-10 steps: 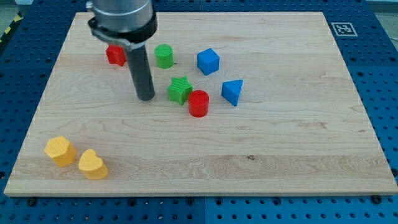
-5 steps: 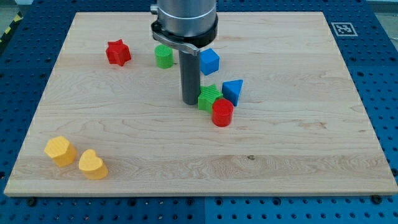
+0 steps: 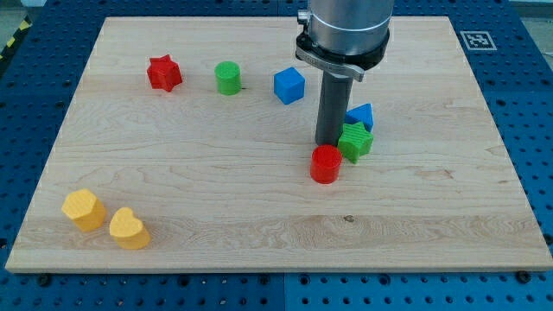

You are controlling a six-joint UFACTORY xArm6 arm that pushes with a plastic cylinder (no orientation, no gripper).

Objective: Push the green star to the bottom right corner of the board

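Observation:
The green star (image 3: 355,141) lies right of the board's middle. My tip (image 3: 328,142) touches its left side. A red cylinder (image 3: 326,164) sits just below my tip, close to the star's lower left. A blue triangular block (image 3: 361,116) sits right behind the star, toward the view's top, partly hidden by the rod. The board's bottom right corner (image 3: 531,259) is far off to the lower right of the star.
A blue cube (image 3: 289,85), a green cylinder (image 3: 228,78) and a red star (image 3: 163,72) lie near the view's top. Two yellow blocks (image 3: 85,209) (image 3: 128,229) sit at the bottom left. A marker tag (image 3: 475,40) is at the board's top right corner.
My tip has swept to the right across the board, pushing the green star rightward. The red cylinder and the blue triangular block have been shoved right with it.

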